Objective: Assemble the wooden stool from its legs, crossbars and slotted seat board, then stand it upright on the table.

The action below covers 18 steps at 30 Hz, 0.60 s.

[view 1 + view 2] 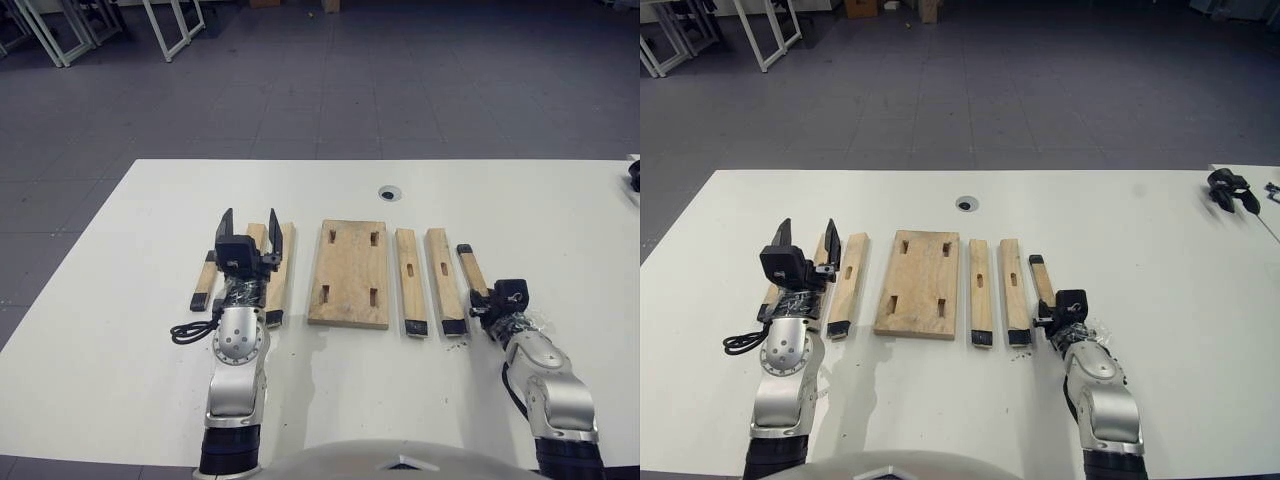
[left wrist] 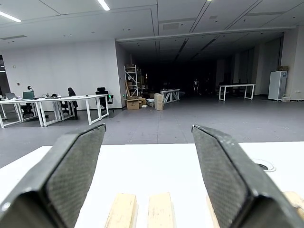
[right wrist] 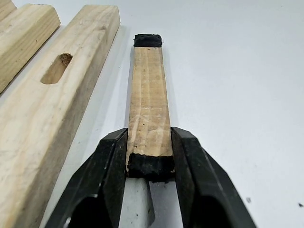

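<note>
While right jaws clamp one of two crossbars point(image 3: 148, 104), left jaws gape empty; four legs point(image 1: 411, 295), one seat board point(image 1: 349, 272).

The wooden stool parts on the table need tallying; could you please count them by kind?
Legs: 4
Crossbars: 2, one in the right gripper
Seat board: 1
Total: 7

On my screen, the seat board point(image 1: 348, 272) lies mid-table point(image 1: 520, 200): right legs point(image 1: 409, 281) just beside it, right crossbar point(image 1: 471, 272) beyond them, left legs point(image 1: 280, 272) and left crossbar point(image 1: 204, 285) opposite, a grommet point(image 1: 389, 192) behind it.
</note>
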{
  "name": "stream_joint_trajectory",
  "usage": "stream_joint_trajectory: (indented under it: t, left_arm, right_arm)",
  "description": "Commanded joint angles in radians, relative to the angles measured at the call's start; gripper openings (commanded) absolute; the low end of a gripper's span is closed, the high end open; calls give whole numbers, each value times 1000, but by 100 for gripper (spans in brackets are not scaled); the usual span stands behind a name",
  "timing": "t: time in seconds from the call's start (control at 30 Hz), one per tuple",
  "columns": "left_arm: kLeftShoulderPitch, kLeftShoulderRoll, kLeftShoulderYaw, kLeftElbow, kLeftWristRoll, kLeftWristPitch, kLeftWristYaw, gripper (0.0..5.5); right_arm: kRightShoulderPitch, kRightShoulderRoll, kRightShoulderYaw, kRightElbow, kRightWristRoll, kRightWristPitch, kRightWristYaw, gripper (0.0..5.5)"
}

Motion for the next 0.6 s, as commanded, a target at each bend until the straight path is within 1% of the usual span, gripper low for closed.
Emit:
stream_joint_trajectory:
  t: [0.03, 0.07, 0.13, 0.2, 0.27, 0.37, 0.47, 0.6]
  left_arm:
    - [-14, -22, 17, -20, -64, 85, -7, 335]
    - [-19, -24, 23, -34, -100, 127, -20, 335]
    - [-26, -28, 31, -80, -242, 233, -82, 335]
    - [-27, -42, 39, -125, -428, 358, -143, 335]
    - [-17, -36, 34, -179, -648, 515, -204, 335]
    - [-14, -20, 49, -249, -973, 698, -239, 335]
    - [-26, -29, 76, -262, -1140, 757, -190, 335]
    - [-24, -25, 75, -253, -1249, 789, -126, 335]
  right_arm:
    - [-44, 12, 2, 11, -14, -73, -16, 129]
    - [-61, 16, 3, -5, -10, -106, -13, 129]
    - [-94, 7, 28, -46, -2, -180, 29, 129]
    - [-112, -17, 76, -81, 17, -230, 115, 129]
    - [-120, -55, 134, -101, 52, -276, 245, 129]
    - [-139, -101, 164, -121, 102, -330, 383, 129]
    - [-143, -124, 198, -147, 127, -356, 463, 129]
    - [-91, -141, 256, -185, 140, -408, 540, 129]
